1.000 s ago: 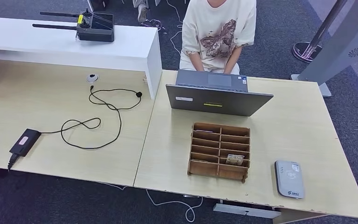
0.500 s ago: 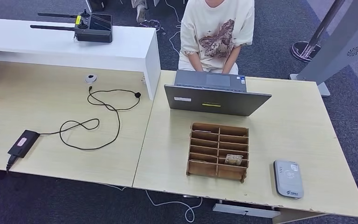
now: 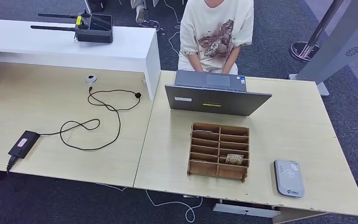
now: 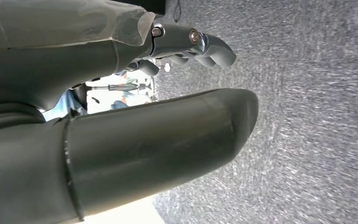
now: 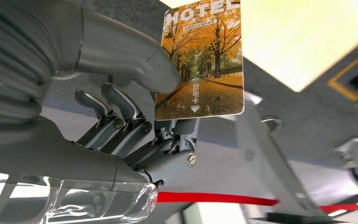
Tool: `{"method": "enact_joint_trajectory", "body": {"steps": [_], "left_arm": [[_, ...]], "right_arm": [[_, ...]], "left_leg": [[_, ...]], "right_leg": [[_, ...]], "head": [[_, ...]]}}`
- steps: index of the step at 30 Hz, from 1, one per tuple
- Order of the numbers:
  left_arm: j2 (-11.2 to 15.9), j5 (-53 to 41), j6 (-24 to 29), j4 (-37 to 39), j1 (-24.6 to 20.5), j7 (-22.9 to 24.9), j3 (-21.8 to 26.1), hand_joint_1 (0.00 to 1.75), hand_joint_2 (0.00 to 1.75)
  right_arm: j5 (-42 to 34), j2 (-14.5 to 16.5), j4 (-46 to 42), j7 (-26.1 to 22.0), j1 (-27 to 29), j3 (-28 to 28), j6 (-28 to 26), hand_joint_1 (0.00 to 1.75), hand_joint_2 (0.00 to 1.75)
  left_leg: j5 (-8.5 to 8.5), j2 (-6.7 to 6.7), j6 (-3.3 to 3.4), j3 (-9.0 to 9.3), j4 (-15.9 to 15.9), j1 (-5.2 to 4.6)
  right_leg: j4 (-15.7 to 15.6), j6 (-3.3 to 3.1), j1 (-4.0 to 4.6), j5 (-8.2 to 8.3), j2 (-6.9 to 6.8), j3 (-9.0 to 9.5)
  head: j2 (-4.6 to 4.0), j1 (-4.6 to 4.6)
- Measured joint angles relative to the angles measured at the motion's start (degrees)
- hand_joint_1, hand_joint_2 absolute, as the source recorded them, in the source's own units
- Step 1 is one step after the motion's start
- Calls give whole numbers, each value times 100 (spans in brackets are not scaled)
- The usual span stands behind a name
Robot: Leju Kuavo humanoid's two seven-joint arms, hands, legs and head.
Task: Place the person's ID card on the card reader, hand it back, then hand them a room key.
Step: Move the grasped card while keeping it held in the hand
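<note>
Right hand [image 5: 135, 116] pinches autumn-print hotel key card [image 5: 200, 60]; left hand [image 4: 168, 93] empty, fingers apart. Keep pinch firm, raise card toward person [image 3: 216, 32] beyond worktop [image 3: 298, 121].

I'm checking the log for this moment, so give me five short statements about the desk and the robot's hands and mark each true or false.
1. The right hand pinches a card printed HOTEL between thumb and fingers. True.
2. A card lies on the grey card reader. False: its top is bare.
3. The wooden card rack stands between the laptop and the robot's edge of the desk. True.
4. The left hand holds a card. False: it holds nothing, over grey carpet.
5. The person reaches across the laptop toward the rack. False: their arms stay behind the laptop.
</note>
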Motion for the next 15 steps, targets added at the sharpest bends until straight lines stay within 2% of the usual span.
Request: {"method": "enact_joint_trajectory", "body": {"steps": [2, 5, 10, 13, 15], "left_arm": [[9, 16, 0, 0, -13, 0, 1, 0, 0], [13, 29, 0, 0, -27, 0, 2, 0, 0], [5, 19, 0, 0, -29, 2, 4, 0, 0], [5, 11, 0, 0, -28, 4, 5, 0, 0], [10, 38, 1, 0, -27, -1, 14, 0, 0]], "right_arm": [[-410, -534, 543, 64, -342, 555, -126, 175, 175], [-726, -1048, 1222, 63, -841, 1476, -504, 175, 175], [-741, -1323, 1983, -154, -1249, 2637, -1079, 175, 175], [-774, -1421, 2181, -145, -1277, 2969, -1126, 175, 175], [-907, -1510, 2227, -4, -1327, 3140, -932, 175, 175]], "left_leg": [[4, 5, 6, 5, 1, -7], [12, 4, 17, 9, 2, -8], [14, -8, 18, 8, 3, -7], [14, -10, 19, 3, 2, -7], [13, -9, 19, -8, 1, -9]], "right_leg": [[-1, 2, -1, 1, 4, 0], [-1, 7, 0, 5, -2, 1], [-1, 8, 2, 5, -16, 1], [-1, 9, 2, 3, -18, -2], [2, 11, 0, 2, -15, -7]], "head": [[0, 1], [1, 2], [1, 0], [0, 1], [-1, 1]]}}
